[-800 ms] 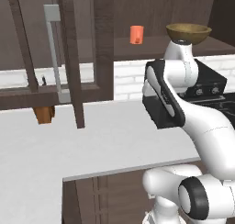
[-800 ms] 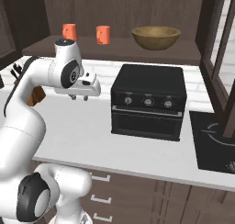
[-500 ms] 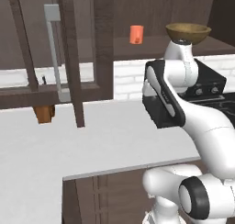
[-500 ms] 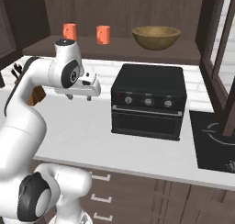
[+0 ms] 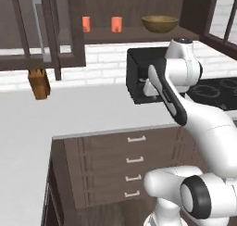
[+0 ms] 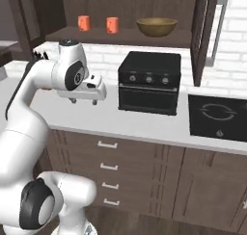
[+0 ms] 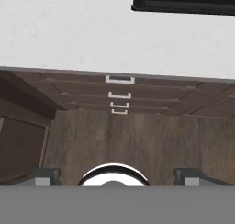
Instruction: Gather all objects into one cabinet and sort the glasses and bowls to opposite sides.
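**Base has backed away; fingers open and empty**

In the left base view, the whole picture has shifted since a moment ago: we now see the drawers under the bench (image 5: 92, 114) and more of the floor, so it is our base that drove back and sideways, not the things that moved. The two tumblers (image 5: 86, 24) stand side by side on the open cabinet (image 5: 139, 34) shelf, and the bowl (image 5: 159, 23) sits on the same shelf, well apart to their right. The arm is folded low in front of the black oven (image 5: 139, 77).

In the right base view, the order on the shelf is the same: tumblers (image 6: 84, 22) at the left, bowl (image 6: 157, 26) at the right, above the oven (image 6: 149, 82). The gripper (image 6: 86, 101) hangs over the bench (image 6: 144, 123), touching nothing. No mug shows on the shelf here.

In the hand view, the camera looks down over the bench (image 7: 92, 30) edge to the drawers and the floor. The fingers (image 7: 43, 175) stand wide apart, with nothing between them.

We judge that the glasses and bowl are already sorted to opposite sides, and the drive probably serves to fetch the mug.
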